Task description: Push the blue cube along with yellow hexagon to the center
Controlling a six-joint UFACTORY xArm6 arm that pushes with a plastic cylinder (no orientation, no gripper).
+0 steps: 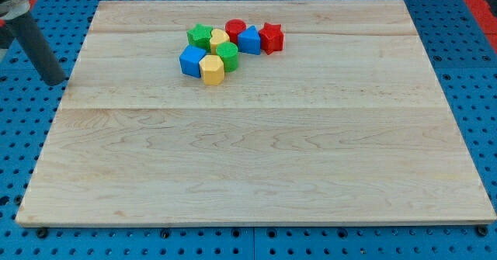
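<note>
The blue cube (192, 60) and the yellow hexagon (212, 70) sit side by side, touching, at the near-left edge of a cluster of blocks toward the view's top of the wooden board (256, 159). The cube is on the left, the hexagon on its right and slightly lower. My tip (56, 81) is far to the view's left, just off the board's left edge, well apart from all blocks.
Just behind the pair are a green star (200, 35), a yellow block (219, 39), a green block (227, 55), a red cylinder (235, 29), a second blue block (249, 40) and a red star (271, 37). A blue pegboard (23, 136) surrounds the board.
</note>
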